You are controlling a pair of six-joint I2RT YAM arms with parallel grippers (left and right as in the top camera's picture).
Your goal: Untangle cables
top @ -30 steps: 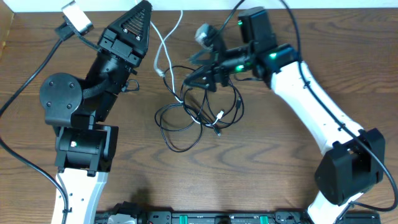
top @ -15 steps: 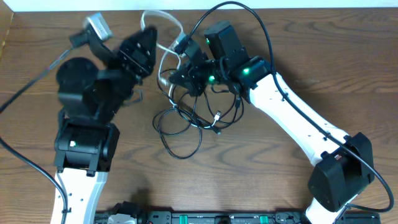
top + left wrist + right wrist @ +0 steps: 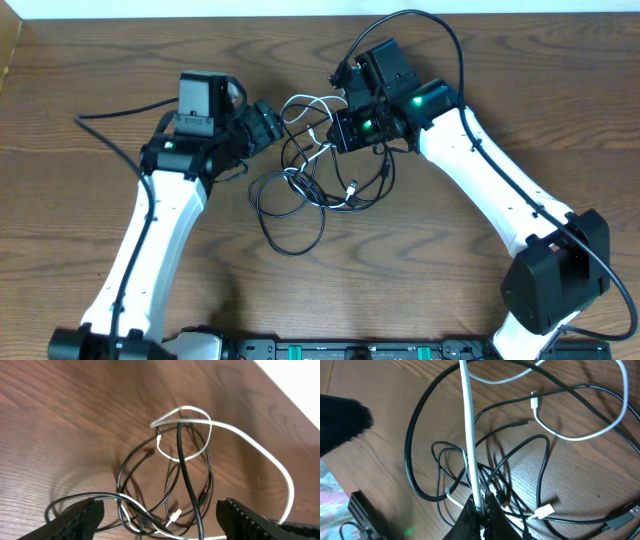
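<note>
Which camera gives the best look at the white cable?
Right wrist: the white cable runs straight up from the shut right gripper, then loops to a plug end. Left wrist shows one loop of it over black cables; overhead shows only small thin strands.

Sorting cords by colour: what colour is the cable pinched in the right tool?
A white cable; clearest in the right wrist view.

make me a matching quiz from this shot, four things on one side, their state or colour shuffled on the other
1 left gripper
2 right gripper
3 white cable
4 black cables

a tangled loops on the table
b jaws wide apart, holding nothing
c light-coloured, clamped at one spot
d shut on the white cable

Pairs: 1-b, 2-d, 3-c, 4-a
</note>
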